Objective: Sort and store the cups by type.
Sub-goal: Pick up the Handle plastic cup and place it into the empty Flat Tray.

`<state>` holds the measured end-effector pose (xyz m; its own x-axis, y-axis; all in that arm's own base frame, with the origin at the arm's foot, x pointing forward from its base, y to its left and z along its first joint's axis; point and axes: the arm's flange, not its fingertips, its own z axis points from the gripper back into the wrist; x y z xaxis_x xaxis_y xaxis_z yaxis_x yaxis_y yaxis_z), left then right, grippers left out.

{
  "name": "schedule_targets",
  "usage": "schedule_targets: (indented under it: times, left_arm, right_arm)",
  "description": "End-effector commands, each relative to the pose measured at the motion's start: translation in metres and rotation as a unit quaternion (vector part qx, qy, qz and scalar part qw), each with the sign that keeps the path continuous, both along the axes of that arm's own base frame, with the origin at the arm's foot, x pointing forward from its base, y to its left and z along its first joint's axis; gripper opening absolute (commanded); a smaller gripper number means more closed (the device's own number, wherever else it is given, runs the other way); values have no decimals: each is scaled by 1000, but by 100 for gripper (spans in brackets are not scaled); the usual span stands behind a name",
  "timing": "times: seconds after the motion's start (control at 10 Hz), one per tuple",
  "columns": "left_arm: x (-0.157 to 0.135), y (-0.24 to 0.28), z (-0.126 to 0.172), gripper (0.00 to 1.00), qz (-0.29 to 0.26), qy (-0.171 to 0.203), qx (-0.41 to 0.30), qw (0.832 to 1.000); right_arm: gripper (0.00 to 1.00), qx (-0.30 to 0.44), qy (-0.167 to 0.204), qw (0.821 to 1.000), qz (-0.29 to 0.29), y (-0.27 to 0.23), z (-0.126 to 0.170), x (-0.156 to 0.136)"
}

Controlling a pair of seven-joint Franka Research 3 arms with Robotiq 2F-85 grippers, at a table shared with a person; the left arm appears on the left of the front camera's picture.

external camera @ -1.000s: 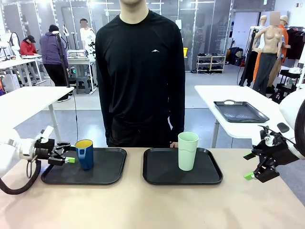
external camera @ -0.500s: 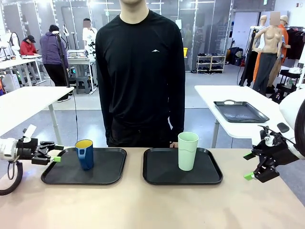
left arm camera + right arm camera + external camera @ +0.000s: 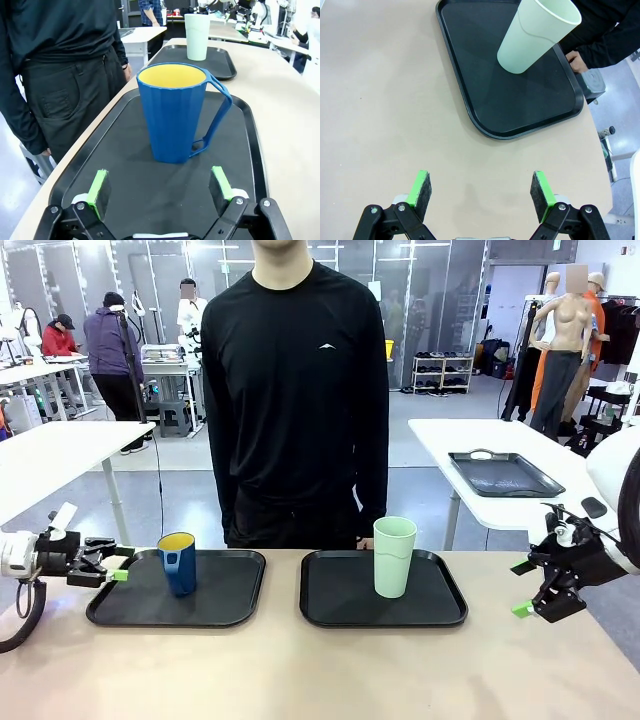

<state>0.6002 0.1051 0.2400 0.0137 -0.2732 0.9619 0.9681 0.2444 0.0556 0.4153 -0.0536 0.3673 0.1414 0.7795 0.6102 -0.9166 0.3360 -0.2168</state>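
blue mug [image 3: 178,562] stood upright on the left black tray [image 3: 225,602], yellow inside. mint tumbler [image 3: 394,556] stood upright on the right black tray [image 3: 340,608], near its middle. both trays lay side by side on the bench [image 3: 300,670].

left wrist view gave the mug's handle [image 3: 216,117], turned to that picture's right; front view showed it only as a small loop facing the camera. right wrist view showed a person's hand [image 3: 576,62] at the tray's far rim.

left gripper [image 3: 110,565] hovered level at the left tray's outer end, jaws wide, empty, mug just ahead of the fingertips, not touching. right gripper [image 3: 530,595] hung over the bench's right end, jaws wide, empty, well apart from the tumbler.

person [image 3: 295,390] stood at the far side.
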Motion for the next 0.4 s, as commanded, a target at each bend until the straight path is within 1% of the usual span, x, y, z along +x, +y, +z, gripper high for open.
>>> schedule_targets:
  times: [0.0,0.3]
  left_arm:
    - [4,-1,0,100,-2,-3,0,1000]
    - [4,-1,0,100,-2,-3,0,1000]
  right_arm:
    - [100,0,-1,1000,0,0,-1,2]
    - [100,0,-1,1000,0,0,-1,2]
